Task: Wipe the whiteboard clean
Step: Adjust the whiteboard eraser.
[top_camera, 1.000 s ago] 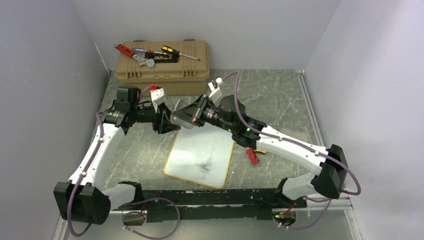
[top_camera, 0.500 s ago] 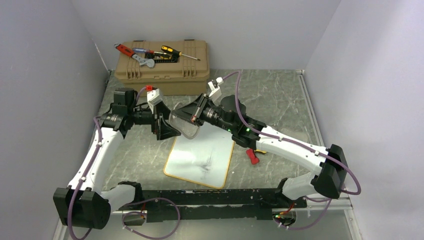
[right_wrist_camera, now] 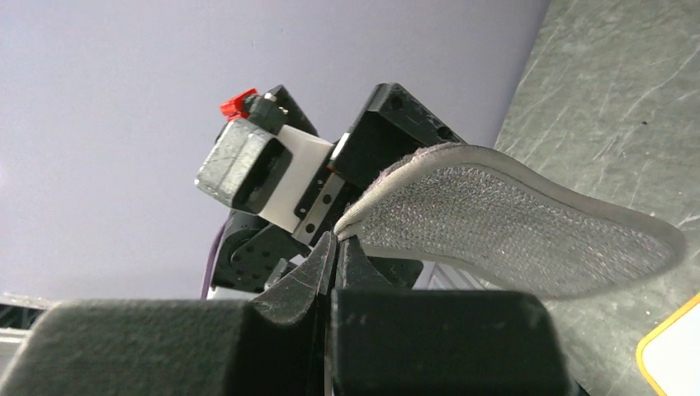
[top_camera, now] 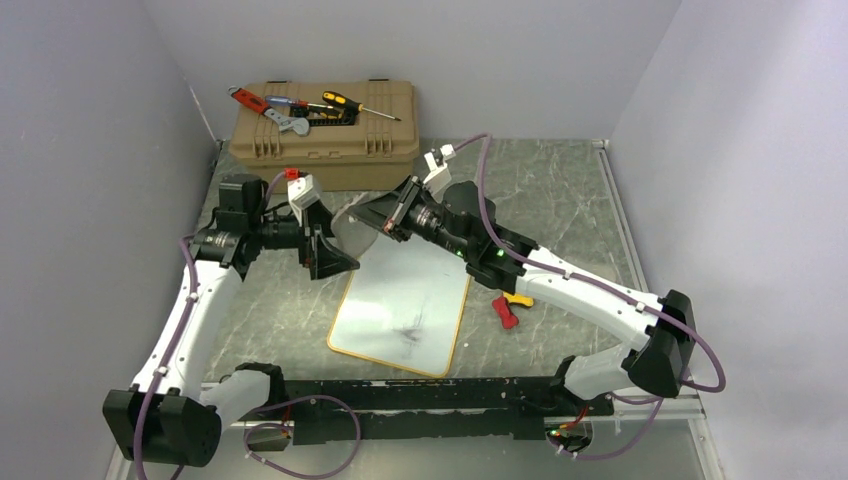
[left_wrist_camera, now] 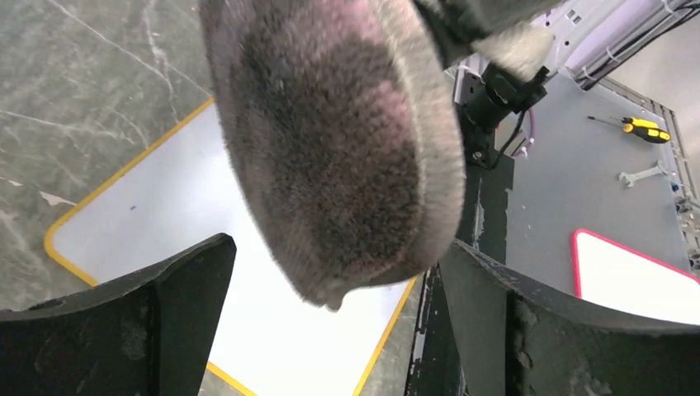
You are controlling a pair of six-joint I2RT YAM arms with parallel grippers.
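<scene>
The whiteboard [top_camera: 400, 300], white with a thin orange-yellow frame, lies flat at the table's middle and shows a faint grey smudge. It also appears in the left wrist view as the whiteboard [left_wrist_camera: 173, 214], and one corner of it [right_wrist_camera: 677, 363] shows in the right wrist view. My right gripper [top_camera: 378, 214] [right_wrist_camera: 337, 241] is shut on the edge of a grey fuzzy eraser pad [top_camera: 352, 232] [right_wrist_camera: 512, 227], which hangs above the board's far end. My left gripper [top_camera: 338, 256] [left_wrist_camera: 337, 252] stands open just left of the pad [left_wrist_camera: 338, 140], its fingers apart on either side and not touching it.
A tan toolbox [top_camera: 325, 130] at the back left carries screwdrivers and a wrench on its lid. A red-and-yellow tool [top_camera: 508, 308] lies on the table just right of the board. Walls close in on the left, back and right.
My left gripper has opened and let go of the pad. The right gripper has risen and moved toward the back with the pad.
</scene>
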